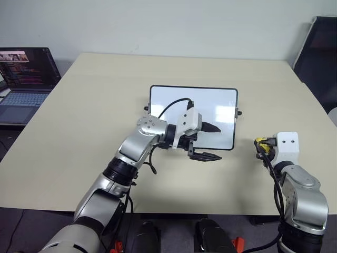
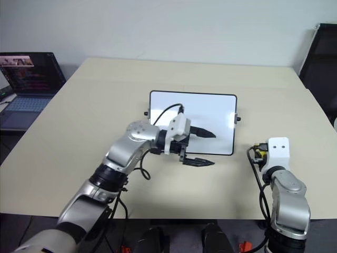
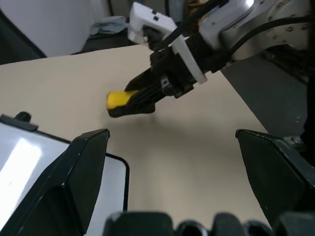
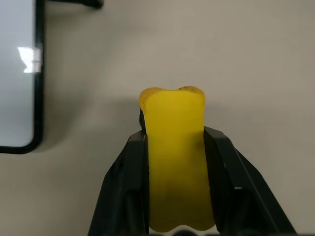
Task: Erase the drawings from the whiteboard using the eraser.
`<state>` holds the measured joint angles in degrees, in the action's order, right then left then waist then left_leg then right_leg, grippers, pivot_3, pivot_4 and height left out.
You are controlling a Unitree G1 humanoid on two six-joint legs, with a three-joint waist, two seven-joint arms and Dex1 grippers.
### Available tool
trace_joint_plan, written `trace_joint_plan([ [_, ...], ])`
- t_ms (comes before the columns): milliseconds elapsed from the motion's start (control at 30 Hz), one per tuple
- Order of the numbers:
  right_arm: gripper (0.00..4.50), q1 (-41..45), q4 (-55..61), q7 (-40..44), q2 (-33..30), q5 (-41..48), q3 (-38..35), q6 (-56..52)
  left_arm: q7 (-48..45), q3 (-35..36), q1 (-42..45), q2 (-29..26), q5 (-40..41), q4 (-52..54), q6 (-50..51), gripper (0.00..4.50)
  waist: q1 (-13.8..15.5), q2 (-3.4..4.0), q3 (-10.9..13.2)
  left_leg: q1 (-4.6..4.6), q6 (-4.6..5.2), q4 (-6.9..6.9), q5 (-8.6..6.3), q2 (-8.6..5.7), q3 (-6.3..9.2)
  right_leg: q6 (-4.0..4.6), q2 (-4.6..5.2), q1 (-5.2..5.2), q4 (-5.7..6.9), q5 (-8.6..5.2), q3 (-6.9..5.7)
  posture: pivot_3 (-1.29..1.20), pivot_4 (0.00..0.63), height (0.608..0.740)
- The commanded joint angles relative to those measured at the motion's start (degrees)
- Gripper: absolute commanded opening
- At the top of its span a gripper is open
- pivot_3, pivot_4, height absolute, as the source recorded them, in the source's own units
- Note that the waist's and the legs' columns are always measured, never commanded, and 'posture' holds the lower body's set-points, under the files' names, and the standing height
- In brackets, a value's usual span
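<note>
The whiteboard (image 1: 168, 100) lies flat in the middle of the table, its visible surface plain white. The drawings are out of view. My left gripper (image 1: 220, 142) hovers over the board's near right corner with its jaws wide open and nothing between them. One finger is above the board and the other is over the table just in front of it. The yellow eraser (image 4: 174, 162) is pinched between the black fingers of my right gripper (image 1: 261, 145), which is shut on it. It is down on the bare table to the right of the board. The eraser (image 3: 118, 100) also appears in the left wrist view.
An open laptop (image 1: 23, 79) stands at the far left, beside the table. A dark chair (image 1: 321, 52) sits off the table's far right corner. The tan tabletop (image 1: 95, 105) spreads around the board, and its near edge runs just in front of my arms.
</note>
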<state>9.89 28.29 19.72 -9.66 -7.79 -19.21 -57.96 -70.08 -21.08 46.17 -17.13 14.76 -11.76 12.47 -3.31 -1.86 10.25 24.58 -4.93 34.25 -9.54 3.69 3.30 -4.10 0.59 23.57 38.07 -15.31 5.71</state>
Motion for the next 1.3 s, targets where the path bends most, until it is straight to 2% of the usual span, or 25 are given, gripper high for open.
trace_joint_plan([
  [33,1.14,3.0,-4.96,-1.5,-2.29,2.65,-2.04,4.64,-0.39,-0.53,3.2,2.89,-1.42,-3.16,-2.51,4.5,0.0,0.03,0.01,0.0,0.0,0.0,0.0,-0.01,0.0,-0.01,0.0,0.0,-0.01,0.0,0.0,0.0,0.15,0.74],
  [300,1.14,8.32,-18.91,-4.31,-6.33,6.51,-2.78,11.46,-0.85,-0.25,2.52,4.14,-2.32,-1.88,-1.5,4.5,0.01,0.16,0.06,0.0,0.01,-0.03,0.0,-0.02,0.01,-0.04,0.0,-0.02,-0.01,0.02,0.01,0.0,0.15,0.74],
  [467,2.74,9.06,-21.63,-5.72,-7.49,8.75,-3.17,12.94,-0.23,-0.16,1.82,4.29,-2.33,-0.62,-0.53,4.5,0.01,0.2,0.08,0.0,0.01,-0.04,0.0,-0.02,0.01,-0.05,0.0,-0.02,-0.01,0.01,0.02,0.0,0.15,0.74],
  [533,3.59,8.94,-21.83,-5.85,-7.9,9.4,-2.86,13.19,-0.2,-0.1,1.52,4.16,-2.31,-0.09,-0.21,4.5,0.01,0.23,0.08,0.0,0.01,-0.03,0.0,-0.03,0.01,-0.06,0.0,-0.02,0.0,0.01,0.02,0.0,0.15,0.74],
  [633,4.46,8.88,-21.14,-6.25,-8.18,10.95,-3.23,13.54,0.56,0.45,1.05,3.82,-2.47,0.35,-0.07,4.5,0.0,0.24,0.07,0.0,0.01,-0.03,0.0,-0.02,0.01,-0.06,0.0,-0.02,0.0,0.01,0.02,0.0,0.15,0.74],
  [700,4.46,8.36,-18.2,-6.49,-8.21,11.98,-3.27,13.58,2.05,1.68,0.61,3.38,-2.34,0.98,0.13,4.5,-0.02,0.28,0.07,-0.01,0.01,-0.03,0.0,-0.02,0.01,-0.06,0.0,-0.03,0.01,0.01,0.02,0.0,0.15,0.74],
  [833,4.46,4.3,-3.89,-5.62,-6.75,15.6,-1.33,12.09,8.99,8.93,-3.63,-0.48,-0.94,5.55,2.79,4.5,-0.3,0.52,0.14,-0.01,0.01,-0.05,0.0,-0.01,0.02,-0.06,-0.02,-0.02,0.02,0.01,0.04,0.0,0.15,0.74],
  [1000,4.46,-6.85,8.35,-8.93,-1.19,15.42,3.81,15.32,21.8,22.5,-16.97,-6.16,1.97,18.95,12.52,4.5,-0.52,0.57,0.11,-0.11,0.01,-0.22,-0.01,0.07,0.16,-0.01,-0.09,-0.05,0.04,-0.04,-0.04,0.0,0.15,0.74],
  [1067,4.46,-11.29,8.07,-10.85,0.04,12.23,6.03,22.09,26.9,26.98,-23.64,-6.78,2.37,24.93,14.87,4.5,-0.35,0.58,0.11,-0.12,0.01,-0.25,-0.01,0.06,0.14,0.0,-0.06,-0.06,0.03,-0.06,-0.04,0.0,0.15,0.74],
  [1167,4.46,-15.76,3.51,-13.46,3.2,10.39,7.5,33.84,37.63,33.2,-32.35,-3.22,0.93,29.84,14.6,4.5,0.06,0.51,0.12,-0.14,-0.01,-0.17,-0.01,-0.01,0.0,-0.03,0.1,-0.14,-0.08,-0.07,-0.01,0.0,0.15,0.74],
  [1300,4.46,-19.25,-1.58,-10.61,4.12,13.41,7.05,43.56,47.9,34.62,-40.42,0.4,-4.65,31.45,10.65,4.5,0.52,0.42,0.08,-0.28,-0.02,0.11,-0.01,-0.03,-0.03,0.26,0.13,-0.38,-0.1,-0.13,-0.01,0.0,0.15,0.74],
])
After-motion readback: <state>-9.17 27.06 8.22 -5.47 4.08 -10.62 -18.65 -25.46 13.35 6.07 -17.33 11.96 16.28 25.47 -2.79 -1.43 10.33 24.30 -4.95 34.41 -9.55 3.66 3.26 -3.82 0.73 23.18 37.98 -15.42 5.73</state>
